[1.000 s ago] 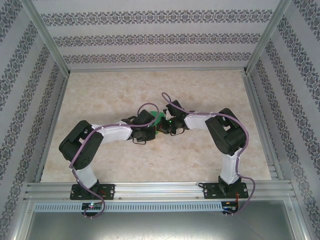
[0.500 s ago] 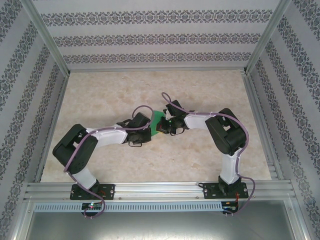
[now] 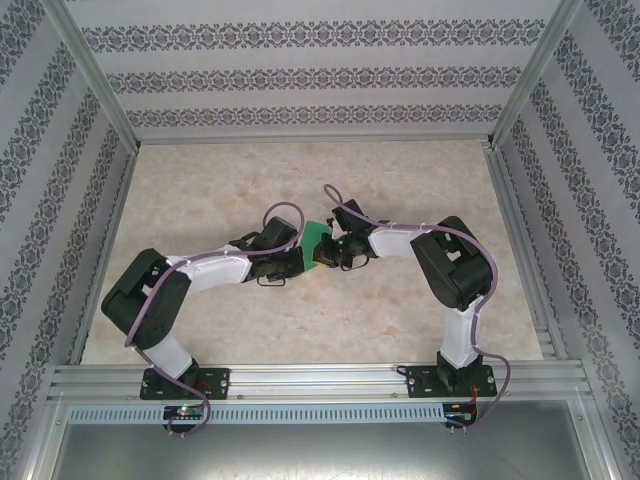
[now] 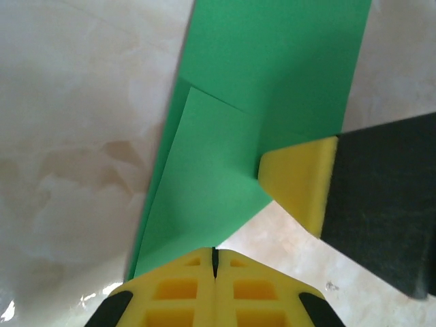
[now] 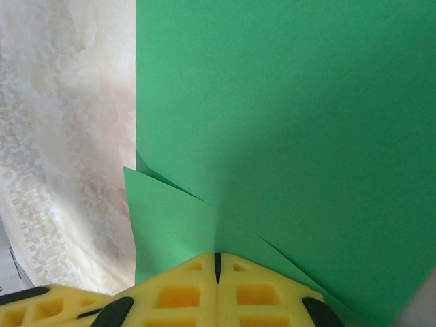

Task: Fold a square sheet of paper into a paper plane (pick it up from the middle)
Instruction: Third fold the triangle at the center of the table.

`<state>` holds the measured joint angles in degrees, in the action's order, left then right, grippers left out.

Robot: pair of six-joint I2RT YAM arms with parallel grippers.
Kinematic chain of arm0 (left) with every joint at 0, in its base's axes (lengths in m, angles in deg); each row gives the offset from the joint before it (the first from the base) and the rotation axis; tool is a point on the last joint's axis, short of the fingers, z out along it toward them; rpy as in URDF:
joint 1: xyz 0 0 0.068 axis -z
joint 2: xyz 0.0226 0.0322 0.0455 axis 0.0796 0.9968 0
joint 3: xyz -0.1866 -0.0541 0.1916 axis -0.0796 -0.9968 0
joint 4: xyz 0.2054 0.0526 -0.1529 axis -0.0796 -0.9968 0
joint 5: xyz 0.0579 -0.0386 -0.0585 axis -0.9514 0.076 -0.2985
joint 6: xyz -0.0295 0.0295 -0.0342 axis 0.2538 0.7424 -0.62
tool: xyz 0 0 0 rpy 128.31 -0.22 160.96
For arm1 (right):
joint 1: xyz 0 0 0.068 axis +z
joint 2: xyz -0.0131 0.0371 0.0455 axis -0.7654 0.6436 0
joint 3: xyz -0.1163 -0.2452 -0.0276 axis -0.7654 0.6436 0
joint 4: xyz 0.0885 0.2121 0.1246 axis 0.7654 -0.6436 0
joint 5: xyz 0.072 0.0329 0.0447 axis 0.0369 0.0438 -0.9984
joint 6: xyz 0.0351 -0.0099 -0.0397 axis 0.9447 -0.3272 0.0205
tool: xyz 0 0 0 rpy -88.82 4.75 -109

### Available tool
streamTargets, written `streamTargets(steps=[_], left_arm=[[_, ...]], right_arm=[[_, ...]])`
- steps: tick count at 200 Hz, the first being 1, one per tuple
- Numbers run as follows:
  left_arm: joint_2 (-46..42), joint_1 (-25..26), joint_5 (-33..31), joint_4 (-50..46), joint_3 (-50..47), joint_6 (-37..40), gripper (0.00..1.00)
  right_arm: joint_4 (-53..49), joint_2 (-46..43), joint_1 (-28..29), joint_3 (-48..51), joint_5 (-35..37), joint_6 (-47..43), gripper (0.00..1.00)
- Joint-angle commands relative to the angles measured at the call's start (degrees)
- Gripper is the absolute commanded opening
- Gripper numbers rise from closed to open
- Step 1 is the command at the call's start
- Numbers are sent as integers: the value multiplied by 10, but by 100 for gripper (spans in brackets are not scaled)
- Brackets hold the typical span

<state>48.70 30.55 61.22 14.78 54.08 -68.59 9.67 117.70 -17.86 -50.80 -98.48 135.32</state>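
The sheet of green paper (image 4: 272, 61) is found over the marbled table (image 3: 420, 190), near its middle, where the two arms meet; it is partly folded, with a slanting flap laid over a flat layer and a further edge seen beneath on the left. The left gripper (image 4: 214, 262) is pressed together on the lower corner of the flap, the paper being caught between its yellow fingers; the right gripper (image 5: 218, 262) is likewise closed on the paper, which is pinched where two creased layers converge. In the left wrist view a yellow pad (image 4: 300, 180) of the right gripper is seen at the flap's right edge.
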Motion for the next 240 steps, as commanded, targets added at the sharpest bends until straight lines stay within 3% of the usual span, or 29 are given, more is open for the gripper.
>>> streamTargets(steps=[1, 56, 85, 117, 163, 212, 240], left_arm=[[18, -7, -18, -19, 5, -1, 0], [24, -7, -31, -74, -17, 6, 0], [-5, -7, -44, -194, -9, 37, 0], [-56, -7, -44, -252, 5, 67, 0], [-88, -7, -13, -167, 30, 54, 2], [-27, -7, 18, -63, 48, 6, 11], [20, -6, 69, -14, 66, -17, 12]], right_arm=[[-71, 34, -11, 17, 56, -1, 0], [-78, 36, -13, 15, 57, -4, 0], [-81, 32, -16, 13, 53, -11, 0], [-87, 27, -14, 14, 41, -27, 0], [-120, 7, -2, 32, 9, -102, 0], [-129, -82, 3, 23, -29, -134, 0], [-127, -123, -24, 28, 1, -93, 15]])
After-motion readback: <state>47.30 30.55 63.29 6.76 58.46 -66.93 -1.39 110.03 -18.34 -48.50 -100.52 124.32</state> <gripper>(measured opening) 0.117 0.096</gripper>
